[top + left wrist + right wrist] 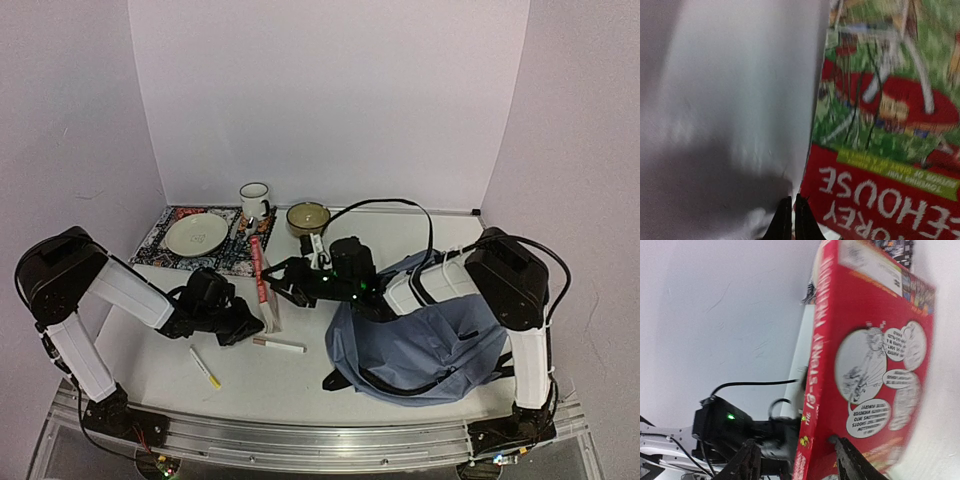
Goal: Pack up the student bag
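the upright red book [263,280] stands just beside the left hand [791,212], which is clenched on nothing, and between the released fingers of the right hand [794,442].

Book [264,283] left of student bag [425,345]

Each arm is built from white box-section links joined by rounded black joint housings. The left arm [128,291], at 9 o'clock in the overhead view, and the right arm [527,345], at 3 o'clock, each stand on a black base [101,408] bolted to a silver rail [300,438] at 6 o'clock. A black cable [395,202] arcs above the right forearm link. Small green indicator lights [353,287] glow on its black wrist module. The left gripper [793,220] and the right gripper [797,462] carry black tapered fingers.
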You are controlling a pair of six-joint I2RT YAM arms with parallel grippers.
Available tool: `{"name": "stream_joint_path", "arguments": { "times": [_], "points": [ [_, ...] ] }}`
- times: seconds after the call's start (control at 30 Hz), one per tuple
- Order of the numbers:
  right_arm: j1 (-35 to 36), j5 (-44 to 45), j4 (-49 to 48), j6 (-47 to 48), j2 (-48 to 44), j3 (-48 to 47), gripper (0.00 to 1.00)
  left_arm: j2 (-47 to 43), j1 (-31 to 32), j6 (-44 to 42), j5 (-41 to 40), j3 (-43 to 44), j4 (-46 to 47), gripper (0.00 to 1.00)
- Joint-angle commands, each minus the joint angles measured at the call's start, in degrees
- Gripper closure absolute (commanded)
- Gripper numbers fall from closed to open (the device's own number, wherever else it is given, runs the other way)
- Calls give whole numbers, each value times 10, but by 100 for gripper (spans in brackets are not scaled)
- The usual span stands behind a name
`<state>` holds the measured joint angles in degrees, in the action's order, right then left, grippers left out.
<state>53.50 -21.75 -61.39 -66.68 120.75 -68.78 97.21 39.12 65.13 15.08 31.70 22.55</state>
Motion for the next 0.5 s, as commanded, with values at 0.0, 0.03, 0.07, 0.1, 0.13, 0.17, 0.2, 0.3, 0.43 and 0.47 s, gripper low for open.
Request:
{"name": "stream_joint_path", "arguments": {
  "times": [0.0, 0.03, 0.07, 0.1, 0.13, 0.17, 0.2, 0.3, 0.43, 0.47],
  "points": [
    [21, -4, 89, 20, -12, -17, 49, 7, 17, 10, 55, 2, -3, 94],
    [21, 12, 127, 23, -13, -18, 49, 7, 17, 10, 54, 2, -3, 94],
    [21, 21, 149, 26, -13, -18, 49, 8, 17, 11, 54, 2, -3, 94],
    [21, 27, 164, 30, -13, -17, 49, 9, 17, 11, 53, 2, -2, 94],
    [21, 33, 177, 33, -12, -17, 48, 9, 17, 11, 53, 2, -2, 94],
    [21, 41, 193, 38, -13, -18, 48, 9, 18, 12, 52, 2, -2, 95],
    [21, 49, 209, 46, -14, -19, 47, 8, 18, 12, 51, 2, -2, 95],
    [21, 62, 224, 64, -22, -11, 45, 2, 19, 13, 45, -2, -2, 94],
    [21, 68, 235, 92, -42, -12, 43, -17, 18, 17, 25, -15, -2, 90],
    [20, 71, 242, 101, -46, -15, 43, -22, 18, 18, 21, -18, -2, 89]
  ]
}}
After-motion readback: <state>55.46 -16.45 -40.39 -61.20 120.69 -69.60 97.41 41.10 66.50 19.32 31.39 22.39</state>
